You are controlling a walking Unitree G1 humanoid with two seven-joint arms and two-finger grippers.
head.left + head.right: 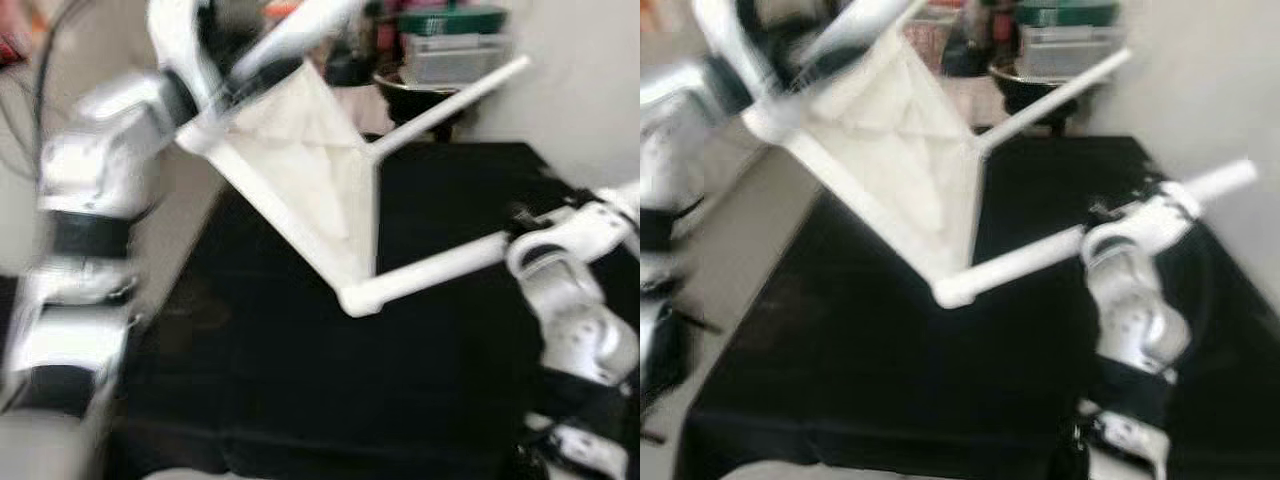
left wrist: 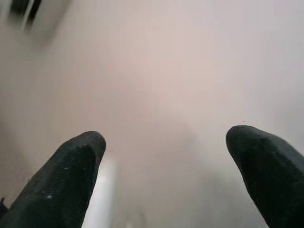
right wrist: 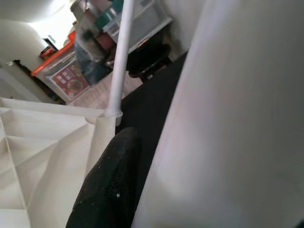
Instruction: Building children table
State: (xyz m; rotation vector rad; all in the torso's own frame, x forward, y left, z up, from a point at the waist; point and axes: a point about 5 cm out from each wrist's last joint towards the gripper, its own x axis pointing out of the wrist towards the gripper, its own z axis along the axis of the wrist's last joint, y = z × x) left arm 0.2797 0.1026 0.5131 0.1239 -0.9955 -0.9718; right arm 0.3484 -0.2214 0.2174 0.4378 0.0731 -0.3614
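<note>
Left eye view: black mat (image 1: 300, 400), beige floor (image 1: 175, 220), cluttered boxes (image 1: 450, 45) behind.

I see: black mat (image 1: 300, 400) on table | stacked storage bins (image 1: 455, 45) behind | pale wall (image 1: 590, 80) at right

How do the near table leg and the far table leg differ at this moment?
The near leg is held partway along its length by the right gripper; the far leg juts free. The near leg looks thicker and sits lower over the black mat; the far leg points toward the shelves. Both are white tubes on the tilted tabletop.
</note>
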